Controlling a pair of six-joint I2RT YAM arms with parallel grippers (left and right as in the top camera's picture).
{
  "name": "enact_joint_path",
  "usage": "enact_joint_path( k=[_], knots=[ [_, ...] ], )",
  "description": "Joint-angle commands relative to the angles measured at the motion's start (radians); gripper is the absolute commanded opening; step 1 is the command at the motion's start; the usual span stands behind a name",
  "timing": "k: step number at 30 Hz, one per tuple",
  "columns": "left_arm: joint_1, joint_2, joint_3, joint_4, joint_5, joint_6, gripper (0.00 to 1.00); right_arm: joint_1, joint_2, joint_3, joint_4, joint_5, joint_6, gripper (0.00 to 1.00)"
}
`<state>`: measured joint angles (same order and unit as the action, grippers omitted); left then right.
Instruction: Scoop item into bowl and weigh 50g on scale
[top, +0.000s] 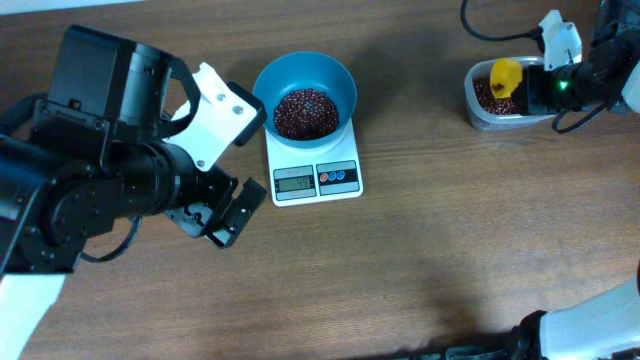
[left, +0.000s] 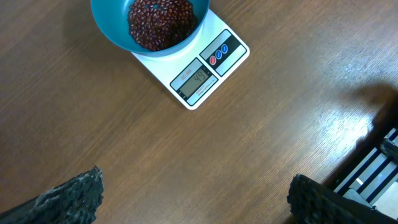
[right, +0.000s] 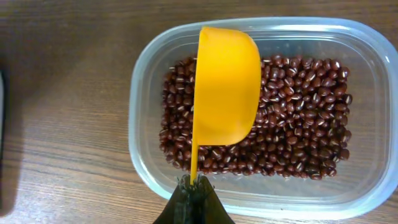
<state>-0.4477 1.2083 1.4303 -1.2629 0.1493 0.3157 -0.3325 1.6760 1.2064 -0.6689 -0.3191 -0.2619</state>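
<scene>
The teal-blue bowl (top: 304, 93) stands on the white scale (top: 314, 172) and holds a heap of dark red-brown beans (top: 305, 112). Bowl (left: 109, 25), beans (left: 160, 22) and scale (left: 205, 71) also show at the top of the left wrist view. My left gripper (top: 225, 215) is open and empty, left of the scale above bare table (left: 196, 202). My right gripper (right: 194, 190) is shut on the handle of the yellow scoop (right: 225, 87), which hangs turned on its side over the beans (right: 298, 124) in the clear tub (right: 143, 118). Scoop (top: 506, 76) and tub (top: 478, 112) sit at the far right.
The table is brown wood (top: 440, 230). A black cable (top: 490, 30) loops at the top right by the right arm. A white part of the robot (top: 590, 320) shows at the bottom right corner.
</scene>
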Motion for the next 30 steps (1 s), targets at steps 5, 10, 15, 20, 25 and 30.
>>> enact_joint_path(
  k=[5, 10, 15, 20, 25, 30],
  knots=[
    [-0.003, 0.002, -0.004, 0.002, 0.000, 0.015, 0.99, -0.002, -0.074, 0.023, -0.037, -0.045, -0.073, 0.04],
    [-0.003, 0.002, -0.004, 0.002, 0.000, 0.015, 0.99, -0.002, -0.069, 0.024, -0.042, 0.000, -0.074, 0.04],
    [-0.003, 0.002, -0.004, 0.002, 0.000, 0.015, 0.99, 0.001, -0.079, 0.032, -0.041, -0.014, -0.071, 0.04],
    [-0.003, 0.002, -0.004, 0.002, 0.000, 0.015, 0.99, 0.008, -0.091, 0.034, -0.042, -0.021, -0.093, 0.04],
    [-0.003, 0.002, -0.004, 0.002, 0.000, 0.015, 0.99, -0.008, -0.093, 0.034, -0.050, -0.120, -0.097, 0.04],
    [-0.003, 0.002, -0.004, 0.002, 0.000, 0.015, 0.99, -0.002, -0.094, 0.058, -0.044, -0.409, -0.047, 0.04]
  ],
)
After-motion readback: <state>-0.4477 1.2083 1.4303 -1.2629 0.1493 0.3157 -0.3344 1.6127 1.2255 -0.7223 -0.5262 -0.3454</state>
